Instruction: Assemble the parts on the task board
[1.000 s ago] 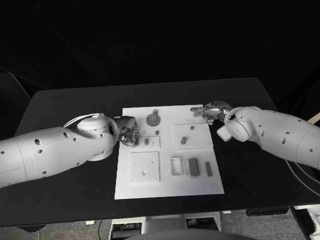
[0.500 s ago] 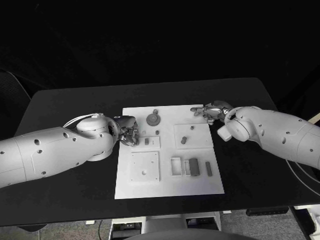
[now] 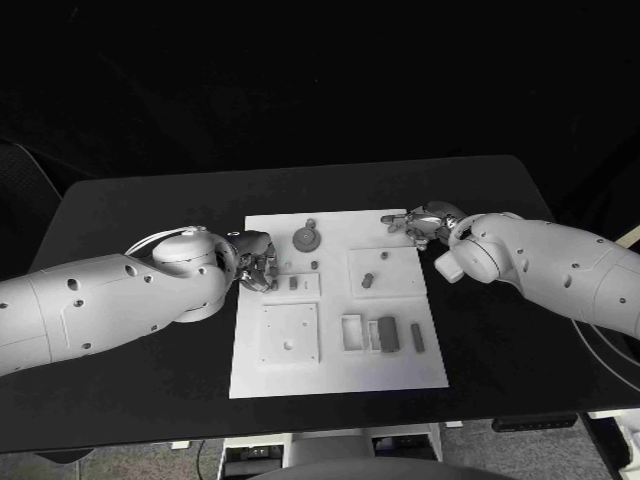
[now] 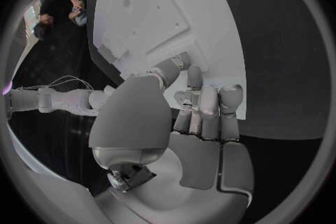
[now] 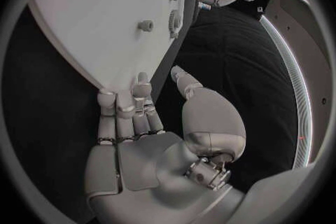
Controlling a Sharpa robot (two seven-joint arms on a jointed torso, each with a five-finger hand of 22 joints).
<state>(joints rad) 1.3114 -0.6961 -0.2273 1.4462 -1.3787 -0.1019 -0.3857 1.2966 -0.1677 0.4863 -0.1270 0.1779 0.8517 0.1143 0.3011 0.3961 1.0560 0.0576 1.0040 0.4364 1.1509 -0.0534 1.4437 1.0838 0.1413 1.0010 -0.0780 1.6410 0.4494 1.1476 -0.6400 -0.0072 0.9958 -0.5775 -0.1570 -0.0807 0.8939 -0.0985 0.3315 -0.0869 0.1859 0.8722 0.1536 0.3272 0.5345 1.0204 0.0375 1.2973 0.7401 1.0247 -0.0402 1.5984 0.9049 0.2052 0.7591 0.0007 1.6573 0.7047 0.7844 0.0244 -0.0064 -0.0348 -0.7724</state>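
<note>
Markings unreadable for you; task board (image 3: 335, 375) lies between left hand (image 3: 257, 268) and right hand (image 3: 424, 222), both empty, fingers loosely apart at its edges.

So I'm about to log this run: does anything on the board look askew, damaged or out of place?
Nothing stands out. The white rectangular task board lies flat and square on the black table, its small grey parts sit tidily, and the left robot hand and right robot hand rest at its edges, holding nothing.

A lab: black table (image 3: 147, 215), white task board (image 3: 338, 375), dark backdrop
</note>
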